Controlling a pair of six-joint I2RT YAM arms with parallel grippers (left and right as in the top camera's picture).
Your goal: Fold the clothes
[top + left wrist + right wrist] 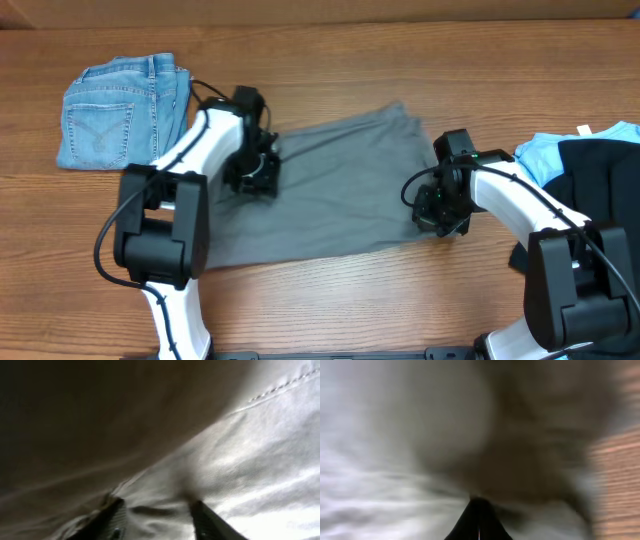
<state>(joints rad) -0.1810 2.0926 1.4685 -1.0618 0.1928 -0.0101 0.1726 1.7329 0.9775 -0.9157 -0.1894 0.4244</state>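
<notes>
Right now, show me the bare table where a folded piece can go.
Free: the table strip along the far edge, between the folded jeans and the blue and black clothes; also the near strip below the gray garment. Crowded: center and right side.

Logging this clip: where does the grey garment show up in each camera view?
Overhead: the grey garment lies spread at centre, between the two arms.
Left wrist: the garment fills the frame, with a stitched seam at upper right.
Right wrist: the garment is blurred and covers all but the right edge.
Shared landmark: the wooden table, also the right-edge strip in the right wrist view; none is visible in the left wrist view.
</notes>
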